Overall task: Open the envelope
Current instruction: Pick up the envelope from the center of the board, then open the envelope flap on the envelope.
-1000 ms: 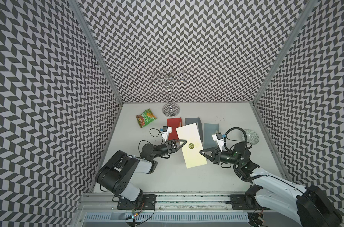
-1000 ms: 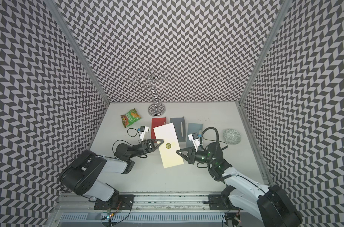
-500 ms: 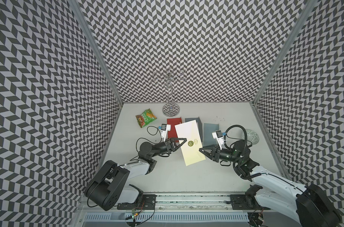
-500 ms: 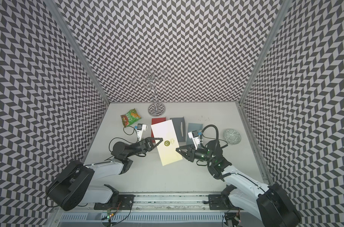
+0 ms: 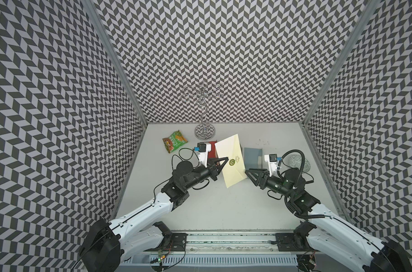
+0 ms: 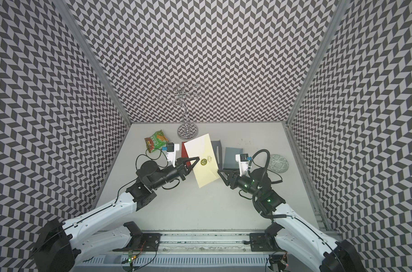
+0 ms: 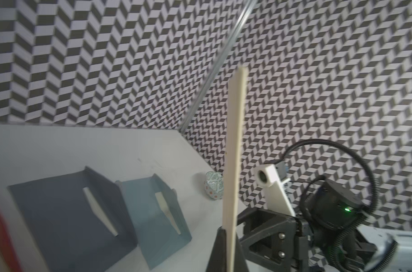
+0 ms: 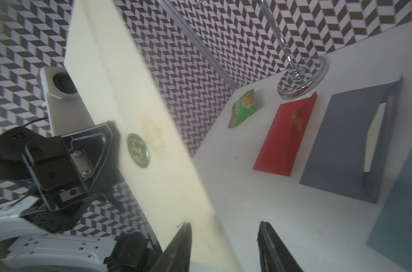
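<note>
Two arms on one cream envelope [image 5: 235, 175]. Left gripper [image 5: 225, 160] is clamped shut on its left edge beside the green seal [image 5: 231, 162], holding it up tilted off the table [image 5: 223, 212], likely to present the sealed face to the other arm. Right gripper [image 5: 249, 173]: jaws apart, the envelope's right edge between them, no pinch. Can't make out the flap seam or how firmly the seal sticks. Left wrist view shows it edge-on only, and right wrist view is blurred.

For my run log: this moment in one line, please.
left gripper: shut on cream envelope | right gripper: open beside it | cream envelope: lifted, flap closed
</note>
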{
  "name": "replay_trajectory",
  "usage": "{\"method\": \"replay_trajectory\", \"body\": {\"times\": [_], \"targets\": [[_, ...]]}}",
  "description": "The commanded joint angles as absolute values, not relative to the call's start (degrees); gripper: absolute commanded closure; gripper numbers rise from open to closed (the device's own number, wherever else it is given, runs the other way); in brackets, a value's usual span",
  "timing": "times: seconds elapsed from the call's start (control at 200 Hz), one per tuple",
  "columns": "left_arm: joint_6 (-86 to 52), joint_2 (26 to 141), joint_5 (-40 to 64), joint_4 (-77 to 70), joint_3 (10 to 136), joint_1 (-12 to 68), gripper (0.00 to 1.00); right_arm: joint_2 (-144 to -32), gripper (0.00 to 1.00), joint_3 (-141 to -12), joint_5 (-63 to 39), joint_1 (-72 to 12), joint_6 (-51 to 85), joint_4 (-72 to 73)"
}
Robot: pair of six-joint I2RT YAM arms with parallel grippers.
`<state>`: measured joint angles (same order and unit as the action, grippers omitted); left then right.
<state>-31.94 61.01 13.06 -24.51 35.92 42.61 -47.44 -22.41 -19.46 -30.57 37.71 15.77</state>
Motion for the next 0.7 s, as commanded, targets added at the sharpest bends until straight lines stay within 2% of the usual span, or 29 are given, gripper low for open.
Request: {"method": "replay_trajectory", "body": {"times": [0.0, 0.1, 0.15, 0.19, 0.215, 0.361, 0.696], "targets": [[-25.19, 61.78, -0.35, -15.26, 38.82, 47.24, 1.0, -43.43, 0.52, -23.9, -7.16, -30.32, 38.47, 11.75], [-23.38, 62.39, -6.4, -14.64, 40.02, 51.27, 1.0, -40.98, 0.58, -23.3, 1.04, -30.24, 42.96, 8.44], [-22.88, 62.88, -8.29, -14.67, 40.45, 52.93, 1.0, -38.82, 0.53, -22.19, 6.68, -30.31, 46.82, 6.17], [-22.85, 63.33, -8.96, -14.89, 40.71, 53.92, 1.0, -36.72, 0.42, -20.93, 8.28, -30.15, 48.42, 4.62], [-22.85, 63.62, -8.94, -15.06, 40.77, 54.33, 1.0, -35.13, 0.39, -19.78, 8.51, -30.23, 48.9, 5.24], [-22.2, 65.78, -7.47, -16.75, 41.56, 56.02, 1.0, -30.33, 0.43, -15.79, 2.48, -30.06, 47.97, 11.13], [-19.9, 69.68, -6.25, -14.36, 44.86, 58.09, 1.0, -37.8, 0.43, -20.95, -11.09, -30.26, 42.28, 13.13]]}}
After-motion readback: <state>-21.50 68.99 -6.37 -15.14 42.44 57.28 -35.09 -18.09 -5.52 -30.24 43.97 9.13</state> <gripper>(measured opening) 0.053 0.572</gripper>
